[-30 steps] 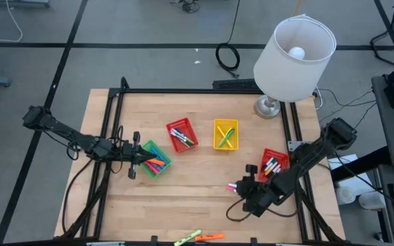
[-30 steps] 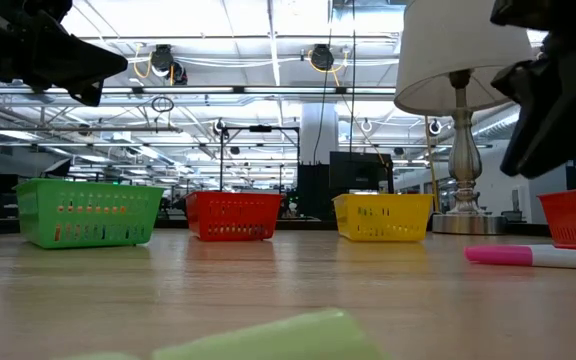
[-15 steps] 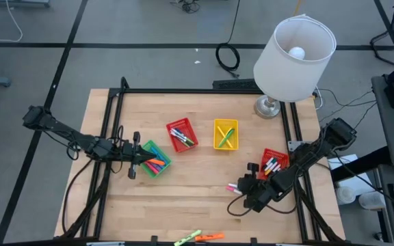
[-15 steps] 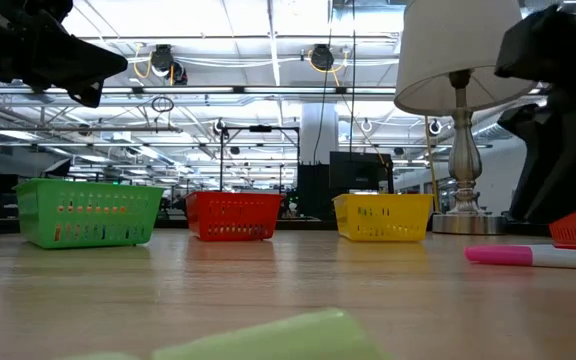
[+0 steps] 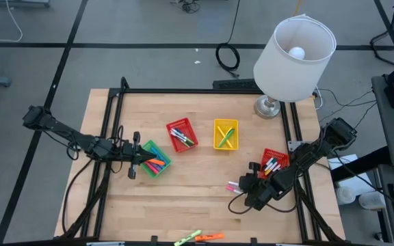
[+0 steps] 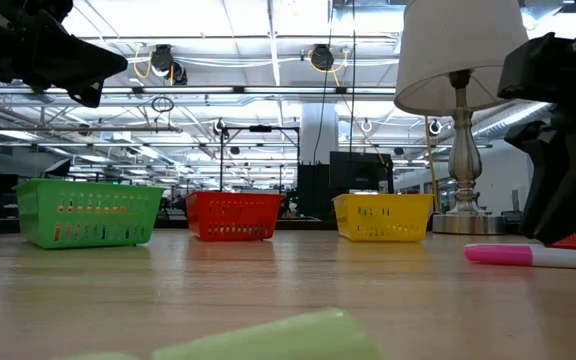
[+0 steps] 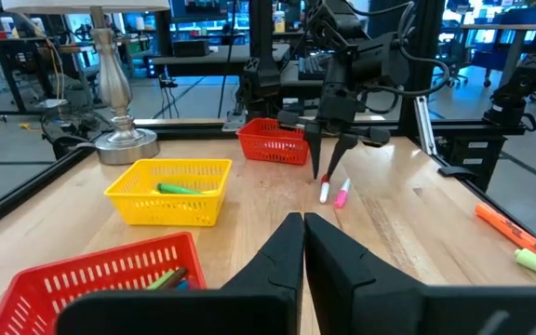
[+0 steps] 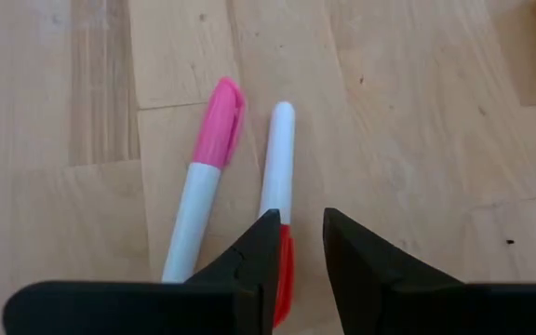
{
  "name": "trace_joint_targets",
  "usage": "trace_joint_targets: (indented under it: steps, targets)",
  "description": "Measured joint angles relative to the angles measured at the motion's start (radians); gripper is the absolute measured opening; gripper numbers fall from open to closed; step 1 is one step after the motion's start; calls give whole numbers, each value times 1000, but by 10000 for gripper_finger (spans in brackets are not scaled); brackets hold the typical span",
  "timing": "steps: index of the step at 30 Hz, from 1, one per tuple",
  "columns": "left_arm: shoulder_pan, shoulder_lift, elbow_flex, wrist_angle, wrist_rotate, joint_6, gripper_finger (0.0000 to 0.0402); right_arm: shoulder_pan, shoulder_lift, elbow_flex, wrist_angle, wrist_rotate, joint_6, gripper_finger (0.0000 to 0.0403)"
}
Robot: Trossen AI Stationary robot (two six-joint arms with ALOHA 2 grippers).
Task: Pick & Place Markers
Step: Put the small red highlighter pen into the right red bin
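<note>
Looking down past the right tool (image 8: 294,244), you have its fingers slightly parted and empty, poised right over the red-capped marker (image 8: 275,186), which lies flat on the surface (image 5: 197,205) just beside the pink-capped marker (image 8: 203,172), the two nearly parallel. Both look light, stiff and smooth-barrelled, so expect them to roll or skid if one finger lands first; take the red one across the middle of its white barrel, fingers straddling it squarely. The pink one lies so close that the nearer finger could nudge it or pinch both together, so mind that gap. The red basket (image 5: 275,162) with markers in it sits just behind the right arm, near the surface's edge. Two more markers, green (image 5: 185,238) and orange (image 5: 213,236), lie close together at the front edge. The lamp (image 5: 294,51) stands at the far right corner, clear of your reach. Your left tool (image 7: 303,244) is closed and empty, hovering by the green basket (image 5: 154,159).
</note>
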Motion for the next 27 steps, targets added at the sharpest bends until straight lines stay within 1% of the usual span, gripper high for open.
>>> trace_joint_targets:
  steps: [7,14,19,23,27]
  targets:
    - [0,0,0,0,0,0,21,-1,-13,-3,-11,43,-12,73]
    - [0,0,0,0,0,1,21,-5,-69,-3,8,44,-19,73]
    - [0,0,0,0,0,1,21,-10,-70,-3,48,-81,-19,73]
    - [0,0,0,0,0,1,21,-19,-57,-3,27,-79,-15,78]
    - [0,0,0,0,0,1,21,-43,-55,-3,17,-78,-18,99]
